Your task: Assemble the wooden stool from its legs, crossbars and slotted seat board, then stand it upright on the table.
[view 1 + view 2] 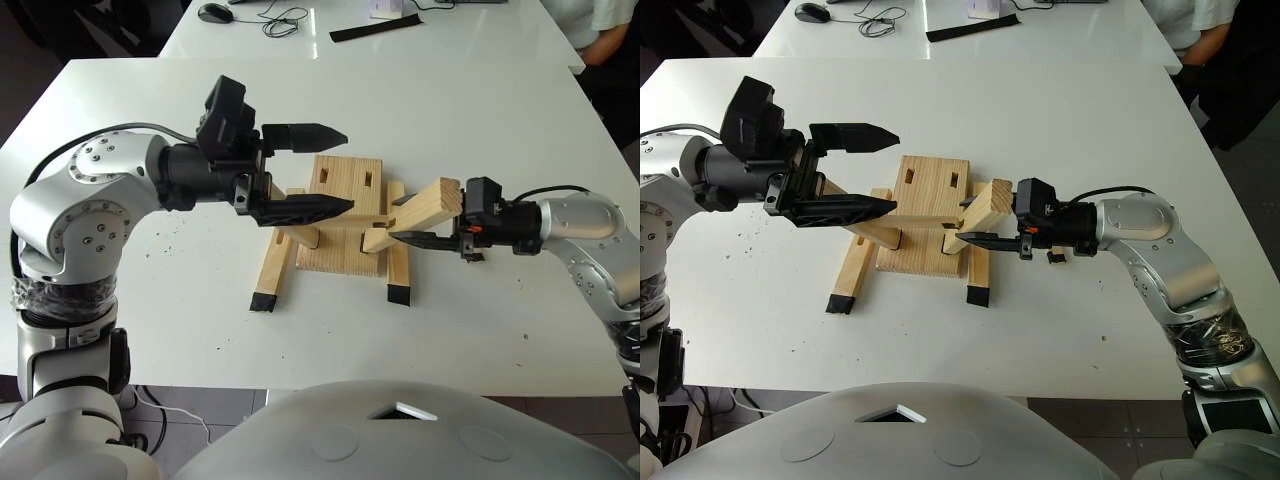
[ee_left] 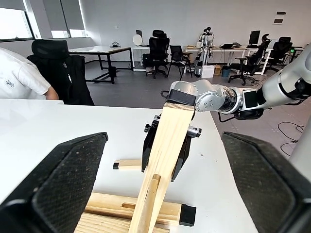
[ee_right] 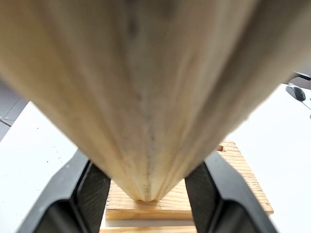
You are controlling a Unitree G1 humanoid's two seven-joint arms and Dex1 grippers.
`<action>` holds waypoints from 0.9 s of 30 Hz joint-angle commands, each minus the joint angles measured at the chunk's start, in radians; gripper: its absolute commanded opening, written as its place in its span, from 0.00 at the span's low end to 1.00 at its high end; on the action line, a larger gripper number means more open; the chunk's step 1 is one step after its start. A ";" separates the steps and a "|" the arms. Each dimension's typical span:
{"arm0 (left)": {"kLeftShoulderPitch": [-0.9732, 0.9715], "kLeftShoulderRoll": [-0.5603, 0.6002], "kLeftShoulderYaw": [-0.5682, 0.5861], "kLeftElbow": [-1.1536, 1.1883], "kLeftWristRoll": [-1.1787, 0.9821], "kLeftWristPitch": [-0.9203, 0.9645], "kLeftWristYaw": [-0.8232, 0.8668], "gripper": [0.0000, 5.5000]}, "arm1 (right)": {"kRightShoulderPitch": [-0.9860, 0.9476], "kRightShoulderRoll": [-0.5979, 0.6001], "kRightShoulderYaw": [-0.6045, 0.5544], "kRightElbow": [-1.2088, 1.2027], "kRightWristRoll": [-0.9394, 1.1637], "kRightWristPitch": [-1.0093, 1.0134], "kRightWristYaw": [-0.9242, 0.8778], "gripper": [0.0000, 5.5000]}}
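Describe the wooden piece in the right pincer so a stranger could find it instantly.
Start at the white table, then the slotted seat board at its middle. At the board's right edge, a wooden leg slants upward in the right pincer. Unlike the black-tipped legs lying flat, it is lifted.

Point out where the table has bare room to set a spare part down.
Bare table runs along the near edge, in front of the two black-tipped legs, and along the far edge behind the seat board. The middle is crowded: the open left gripper and the right gripper, clamped on a raised leg, flank the board.
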 commanded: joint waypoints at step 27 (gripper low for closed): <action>-0.096 -0.010 -0.107 0.068 0.043 0.076 -0.095 0.79 | -0.136 0.035 0.101 0.200 -0.137 0.127 0.072 0.37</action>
